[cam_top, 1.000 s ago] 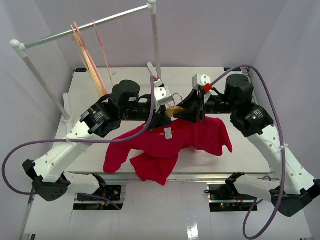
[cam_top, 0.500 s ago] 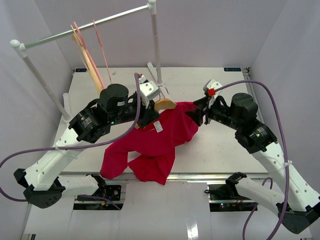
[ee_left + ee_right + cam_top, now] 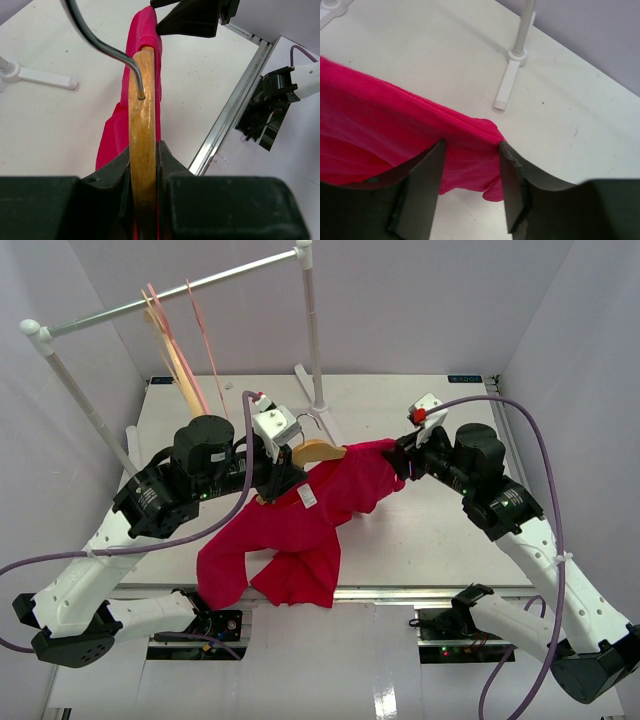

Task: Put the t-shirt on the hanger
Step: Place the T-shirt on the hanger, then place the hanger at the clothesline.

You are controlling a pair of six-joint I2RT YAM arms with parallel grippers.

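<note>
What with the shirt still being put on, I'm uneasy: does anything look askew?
Yes. The t-shirt hangs lopsided: both ends of the hanger are inside it, while the rest hangs down loosely from the hanger.

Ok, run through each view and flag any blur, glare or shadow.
Top external: even soft light, all sharp, only faint shadows. Left wrist: left gripper dark and blurred, a glossy streak on the light brown wooden hanger. Right wrist: right gripper soft, bright red cloth t-shirt crisp.
</note>
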